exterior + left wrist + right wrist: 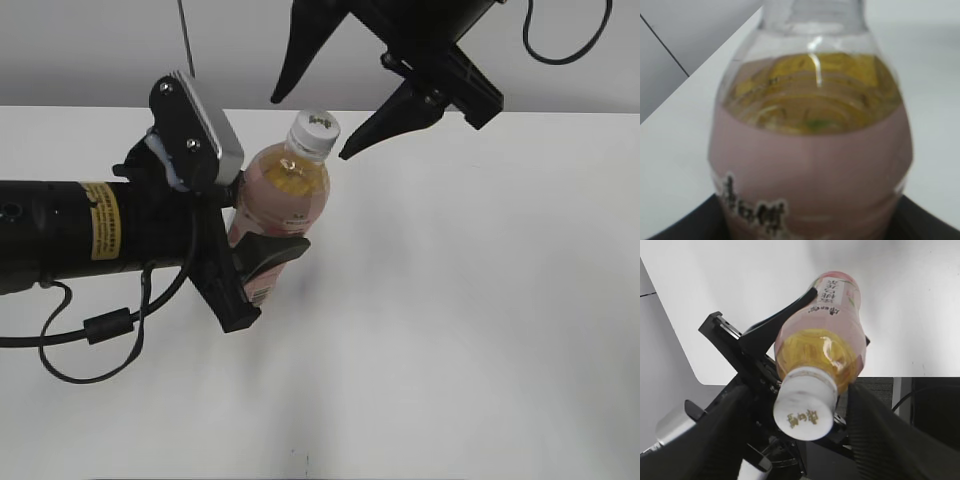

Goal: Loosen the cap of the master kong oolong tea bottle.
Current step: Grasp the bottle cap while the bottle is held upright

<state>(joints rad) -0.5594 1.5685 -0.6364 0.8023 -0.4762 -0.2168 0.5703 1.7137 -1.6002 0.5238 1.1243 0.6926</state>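
The master kong oolong tea bottle point(283, 195) stands left of centre, clamped at its label by my left gripper point(262, 238). My right gripper point(312, 127) hangs wide around the cap point(314, 131), unclosed; next I'd pinch and twist.

The left wrist view crops the bottle point(810, 165) above its neck and blurs its label print.

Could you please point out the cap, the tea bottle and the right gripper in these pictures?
cap point(803, 411), right wrist view, on its flat top.
tea bottle point(287, 190), exterior view, on its amber shoulder.
right gripper point(310, 125), exterior view, midway between its open jaws.
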